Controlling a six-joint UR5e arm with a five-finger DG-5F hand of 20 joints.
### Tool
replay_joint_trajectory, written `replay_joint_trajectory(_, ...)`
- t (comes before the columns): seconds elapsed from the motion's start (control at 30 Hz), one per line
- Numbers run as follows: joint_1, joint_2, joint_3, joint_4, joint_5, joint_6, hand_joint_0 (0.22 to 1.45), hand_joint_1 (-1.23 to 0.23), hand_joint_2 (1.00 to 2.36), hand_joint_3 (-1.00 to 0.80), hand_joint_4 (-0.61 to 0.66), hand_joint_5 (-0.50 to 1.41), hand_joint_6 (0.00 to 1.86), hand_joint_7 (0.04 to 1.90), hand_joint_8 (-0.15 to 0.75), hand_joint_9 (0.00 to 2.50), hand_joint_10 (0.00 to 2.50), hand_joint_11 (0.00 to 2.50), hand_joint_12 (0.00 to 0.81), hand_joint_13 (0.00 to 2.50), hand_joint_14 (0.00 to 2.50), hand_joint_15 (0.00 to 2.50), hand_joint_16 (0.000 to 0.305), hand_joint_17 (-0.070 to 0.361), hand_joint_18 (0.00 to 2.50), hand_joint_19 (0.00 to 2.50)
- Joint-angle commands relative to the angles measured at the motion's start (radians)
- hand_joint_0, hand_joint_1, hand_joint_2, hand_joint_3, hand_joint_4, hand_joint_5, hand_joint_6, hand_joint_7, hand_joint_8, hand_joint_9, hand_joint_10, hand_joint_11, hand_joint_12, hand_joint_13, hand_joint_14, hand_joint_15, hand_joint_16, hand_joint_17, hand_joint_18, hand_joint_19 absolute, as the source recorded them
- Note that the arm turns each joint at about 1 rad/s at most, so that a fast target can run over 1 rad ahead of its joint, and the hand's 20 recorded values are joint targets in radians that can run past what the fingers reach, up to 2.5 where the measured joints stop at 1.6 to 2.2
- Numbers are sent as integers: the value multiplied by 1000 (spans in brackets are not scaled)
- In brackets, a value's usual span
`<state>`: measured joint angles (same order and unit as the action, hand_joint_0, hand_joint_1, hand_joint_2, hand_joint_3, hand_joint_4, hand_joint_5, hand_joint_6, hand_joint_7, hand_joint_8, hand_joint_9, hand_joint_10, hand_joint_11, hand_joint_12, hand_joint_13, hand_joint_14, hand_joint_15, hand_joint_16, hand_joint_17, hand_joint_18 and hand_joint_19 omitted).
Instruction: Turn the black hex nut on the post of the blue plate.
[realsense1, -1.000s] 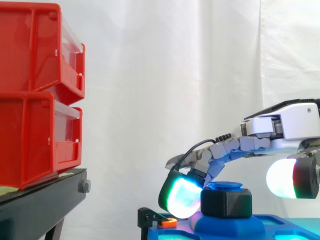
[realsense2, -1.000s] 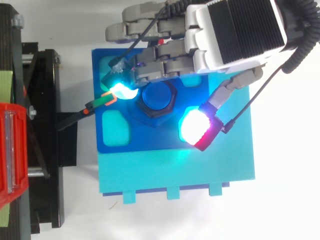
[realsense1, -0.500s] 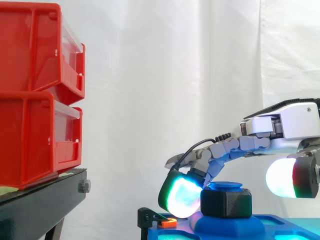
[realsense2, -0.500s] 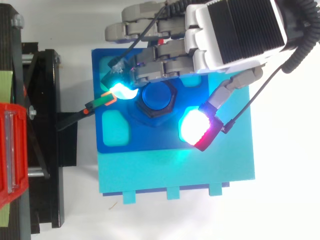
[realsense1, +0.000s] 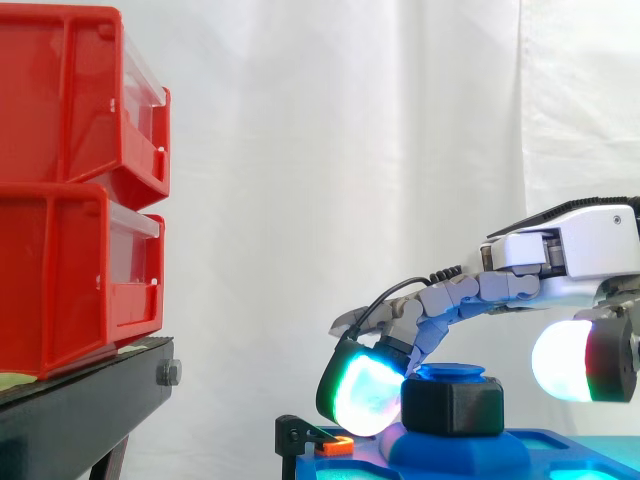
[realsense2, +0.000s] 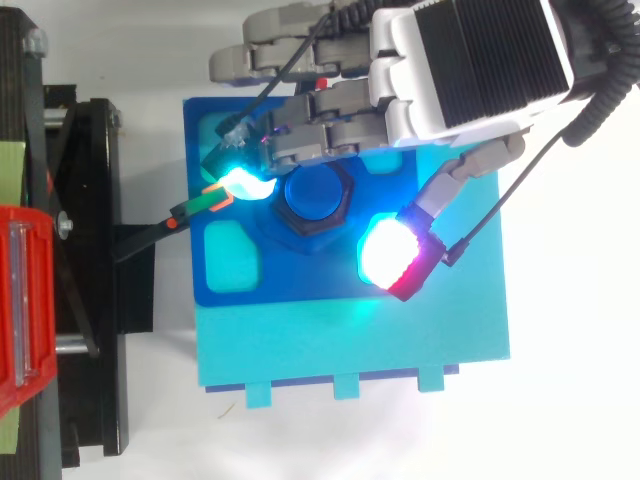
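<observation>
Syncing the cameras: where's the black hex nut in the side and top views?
Side view: black hex nut sits low, right of centre, just under the post's blue cap.
Top view: black hex nut lies near centre, ringing the same blue cap.
Shared landmark: the blue cap.

Almost nothing differs. The hand's (realsense1: 590, 245) thumb pad (realsense1: 580, 360), glowing white and red, hangs very slightly lower above the right side of the blue plate (realsense1: 560, 447) than a second ago.
</observation>
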<state>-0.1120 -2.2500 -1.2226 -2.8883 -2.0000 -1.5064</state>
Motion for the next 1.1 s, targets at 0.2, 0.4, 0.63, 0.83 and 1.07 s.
replay_joint_trajectory(0.2, 0, 0, 0, -6, 0, 0, 533, -441, 1001, -489, 161, -139, 512, 1248, 153, 221, 37, 421, 177, 103, 4, 202, 35, 78, 0, 113)
replay_joint_trajectory(0.4, 0, 0, 0, -6, 0, 0, 557, -497, 1011, -408, 162, -140, 512, 1246, 147, 228, 0, 449, 170, 102, 4, 206, 33, 75, 0, 106)
replay_joint_trajectory(0.63, 0, 0, 0, -11, 0, 0, 588, -552, 1023, -309, 186, -146, 512, 1272, 146, 237, 0, 457, 161, 105, 5, 220, 32, 72, 0, 112)
replay_joint_trajectory(0.83, 0, 0, 0, -12, 0, 0, 605, -569, 1033, -232, 191, -147, 512, 1281, 151, 243, 24, 455, 157, 113, 5, 223, 32, 71, 1, 104)
replay_joint_trajectory(1.07, 0, 0, 0, -12, 0, 0, 575, -592, 1020, -345, 173, -139, 512, 1290, 146, 231, 0, 460, 161, 108, 5, 203, 32, 72, 0, 101)
